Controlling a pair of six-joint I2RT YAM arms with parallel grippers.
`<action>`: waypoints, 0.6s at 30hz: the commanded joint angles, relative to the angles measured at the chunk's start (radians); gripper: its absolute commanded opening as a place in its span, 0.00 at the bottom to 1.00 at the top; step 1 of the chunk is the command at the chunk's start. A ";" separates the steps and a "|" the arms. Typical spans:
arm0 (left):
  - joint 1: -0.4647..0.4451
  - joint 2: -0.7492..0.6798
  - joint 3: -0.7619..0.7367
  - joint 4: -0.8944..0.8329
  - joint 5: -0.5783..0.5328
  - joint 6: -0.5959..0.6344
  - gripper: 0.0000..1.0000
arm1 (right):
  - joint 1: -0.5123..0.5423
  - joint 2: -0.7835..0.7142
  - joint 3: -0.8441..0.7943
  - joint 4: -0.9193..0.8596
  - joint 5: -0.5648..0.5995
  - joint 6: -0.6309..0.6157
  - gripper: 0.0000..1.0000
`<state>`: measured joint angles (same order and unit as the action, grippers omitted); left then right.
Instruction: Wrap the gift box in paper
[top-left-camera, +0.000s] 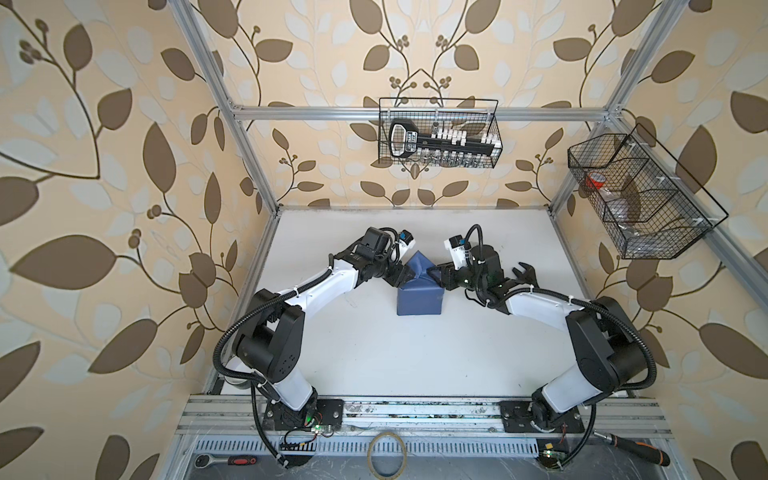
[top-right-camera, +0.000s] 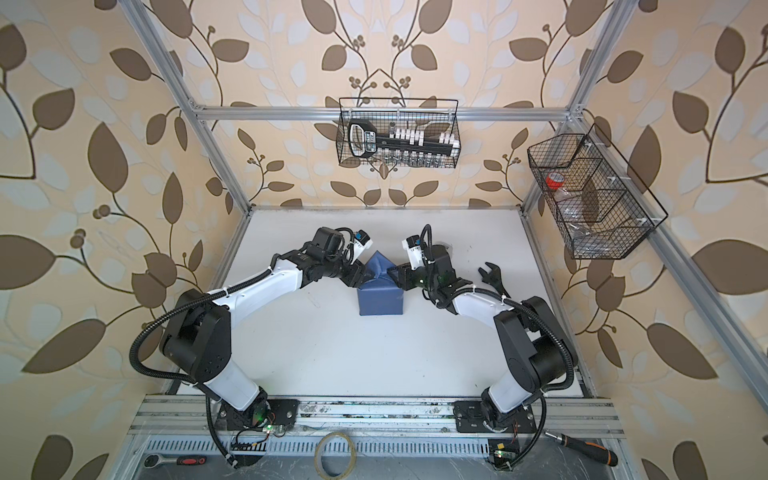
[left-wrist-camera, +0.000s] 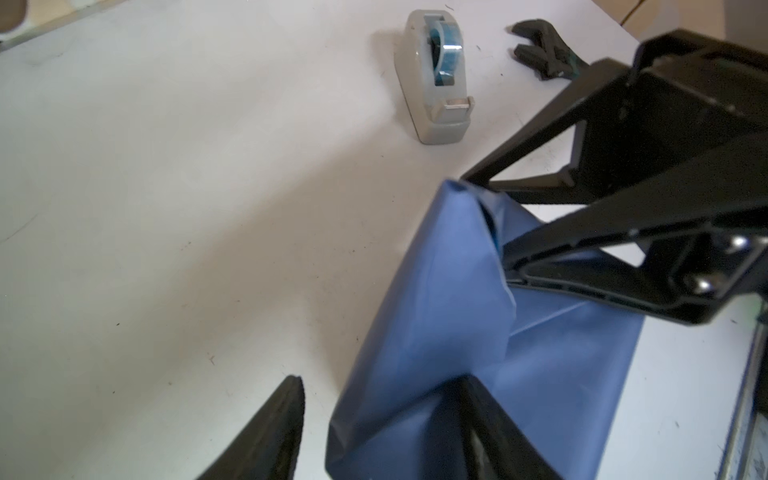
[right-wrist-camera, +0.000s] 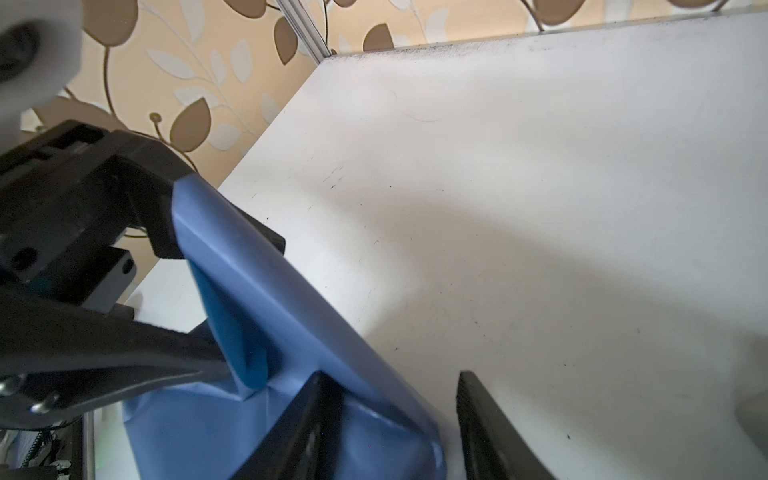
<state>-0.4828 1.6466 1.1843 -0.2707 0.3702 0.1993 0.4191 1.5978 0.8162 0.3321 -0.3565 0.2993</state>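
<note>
Partly open left pincer (left-wrist-camera: 382, 380) against paper (left-wrist-camera: 415, 311)

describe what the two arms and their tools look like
The left arm and right arm match: white shells between bulky black joints, a ribbed black hose zip-tied along each. The left tool and right tool are black, with open triangular fingers ribbed on the inner face. A white wrist camera with a blue label is mounted by each.

Overhead stereo pair; wrists near paper (left-wrist-camera: 436, 332)
</note>
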 joint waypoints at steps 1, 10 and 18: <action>0.014 0.032 0.061 -0.083 0.096 0.123 0.60 | 0.005 0.011 -0.002 -0.107 0.017 -0.050 0.51; 0.033 0.123 0.173 -0.168 0.243 0.266 0.41 | 0.004 0.004 -0.003 -0.115 0.019 -0.064 0.51; 0.036 0.117 0.168 -0.165 0.268 0.378 0.19 | 0.005 -0.002 0.003 -0.116 0.019 -0.075 0.51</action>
<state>-0.4496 1.7630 1.3300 -0.3996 0.5934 0.4973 0.4191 1.5940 0.8185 0.3233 -0.3576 0.2707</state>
